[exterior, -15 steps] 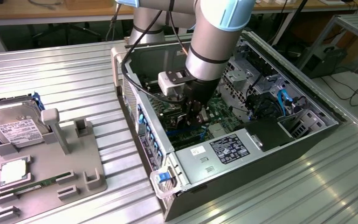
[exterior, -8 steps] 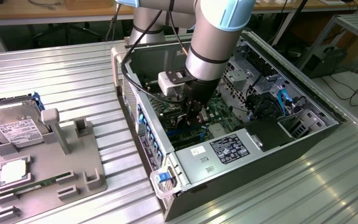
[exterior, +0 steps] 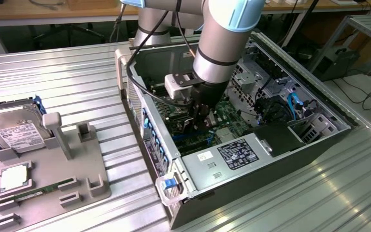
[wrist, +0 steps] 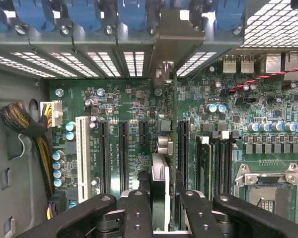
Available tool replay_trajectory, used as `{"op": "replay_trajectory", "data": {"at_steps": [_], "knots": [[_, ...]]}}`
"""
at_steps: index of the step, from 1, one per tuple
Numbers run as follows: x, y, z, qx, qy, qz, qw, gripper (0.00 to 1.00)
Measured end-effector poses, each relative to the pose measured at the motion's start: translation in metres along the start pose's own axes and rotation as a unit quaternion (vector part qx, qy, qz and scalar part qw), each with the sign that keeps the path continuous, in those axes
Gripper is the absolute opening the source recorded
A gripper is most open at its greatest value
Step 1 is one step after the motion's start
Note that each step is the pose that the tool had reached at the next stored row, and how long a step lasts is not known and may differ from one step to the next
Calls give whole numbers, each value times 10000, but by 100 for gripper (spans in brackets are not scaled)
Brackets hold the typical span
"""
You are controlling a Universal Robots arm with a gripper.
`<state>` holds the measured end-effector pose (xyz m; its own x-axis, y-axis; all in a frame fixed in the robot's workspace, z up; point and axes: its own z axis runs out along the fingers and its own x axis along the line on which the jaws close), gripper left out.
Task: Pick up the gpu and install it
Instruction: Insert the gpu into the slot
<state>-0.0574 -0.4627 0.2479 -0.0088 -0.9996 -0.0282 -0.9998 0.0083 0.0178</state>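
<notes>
Inside case: gripper (wrist: 160, 208) clamps gpu (wrist: 160, 186) edge-on above motherboard (wrist: 124, 114).
Risk: misaligned card could jam beside slot.

Single arm (exterior: 221, 43) came in from the top of the exterior view, grey tube links with a light blue joint cap, forearm angled steeply downward. Wrist section vertical, small light grey box clamped on its side toward the exterior view's left. Black tool (exterior: 198, 121) hung straight below the wrist, pointing down. In the wrist view the black fingers (wrist: 138, 210) stood as two inner bars with bolt heads, flanked by two outer black links, set fairly close together and pinching a thin edge-on card between them. Tool neither fully spread nor fully closed.
</notes>
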Motion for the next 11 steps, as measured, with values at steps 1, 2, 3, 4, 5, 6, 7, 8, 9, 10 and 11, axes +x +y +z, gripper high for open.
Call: {"op": "replay_trajectory", "data": {"at_steps": [1, 2, 3, 4, 5, 6, 7, 8, 9, 10, 11], "knots": [[0, 0, 0, 0, 1, 0, 10000, 27], [0, 1, 0, 0, 1, 0, 10000, 27], [0, 1, 0, 0, 2, 0, 10000, 27], [0, 1, 0, 0, 1, 1, 10000, 27], [-7, 2, 1, 1, 1, 1, 10000, 27], [-11, 1, 1, 1, 1, 1, 10000, 27], [-11, 1, 1, 0, 1, 1, 10000, 27], [-10, 2, 2, 0, 2, 1, 10000, 27], [-10, 2, 2, 0, 2, 0, 10000, 27], [-10, 2, 4, 0, 2, 0, 10000, 27], [-10, 3, 9, 1, 1, 0, 10000, 27]]}}
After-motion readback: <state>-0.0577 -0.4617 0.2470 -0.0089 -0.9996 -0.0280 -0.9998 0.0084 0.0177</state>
